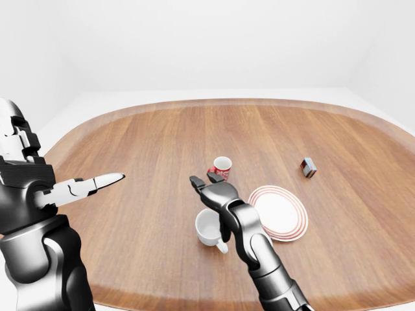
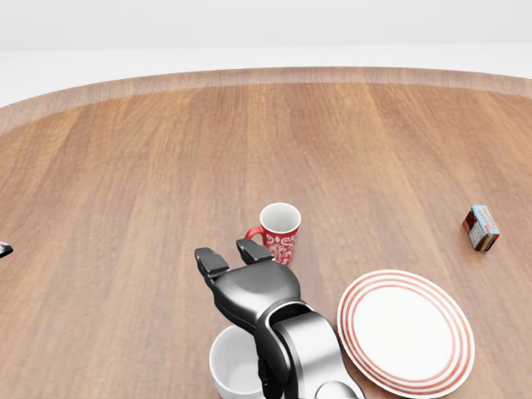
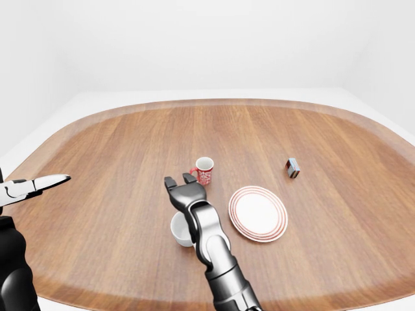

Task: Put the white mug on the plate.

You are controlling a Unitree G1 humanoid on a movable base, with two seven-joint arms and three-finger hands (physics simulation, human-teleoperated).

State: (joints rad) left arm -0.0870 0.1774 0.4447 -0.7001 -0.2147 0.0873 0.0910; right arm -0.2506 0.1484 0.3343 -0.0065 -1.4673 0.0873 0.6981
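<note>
One plain white ceramic mug (image 1: 209,227) at lower centre on round wooden table (image 1: 155,142), right hand (image 2: 234,262) above it, fingers spread and empty, one red-ringed white plate (image 2: 407,329) right, one red patterned mug (image 2: 279,230), one small box (image 2: 481,227), left hand (image 1: 87,186) open at left.

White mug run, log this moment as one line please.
right hand open above white mug, no grasp | red mug upright beside | plate bare | left hand open, away
</note>
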